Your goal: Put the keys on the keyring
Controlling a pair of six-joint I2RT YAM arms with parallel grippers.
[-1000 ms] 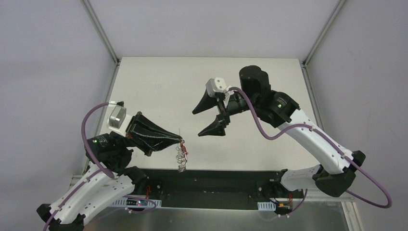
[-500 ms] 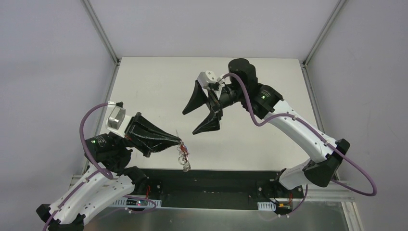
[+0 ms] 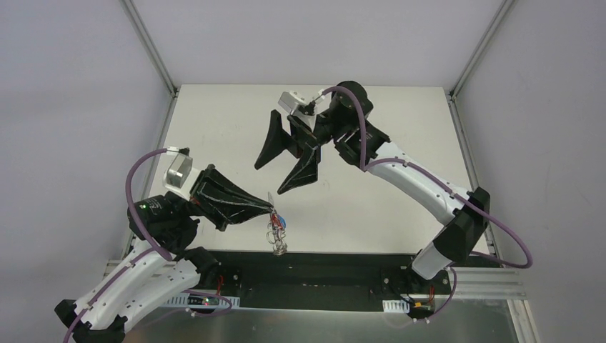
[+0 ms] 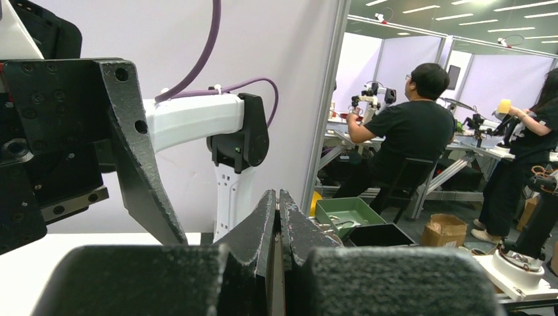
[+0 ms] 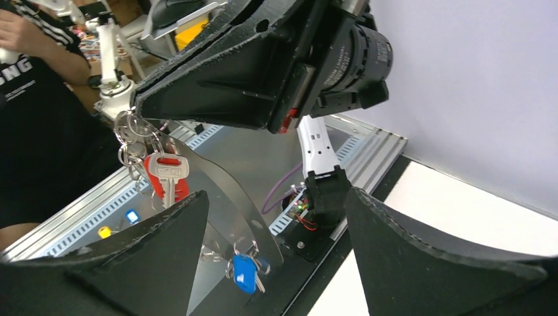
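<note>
Silvery keyring (image 3: pixel 276 234) hangs long-axis-down from the clamped left gripper (image 3: pixel 270 209) — near, ahead of the right gripper (image 3: pixel 270 179), jaws wide, empty.

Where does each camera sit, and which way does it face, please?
Top: above, behind the bases, looking down at the table; left arm and right arm show.
Left wrist: looks along its shut jaws toward the right arm.
Right wrist: looks between its open jaws at the left jaws gripping the keyring.
Shared: top and right wrist show the keyring.
</note>
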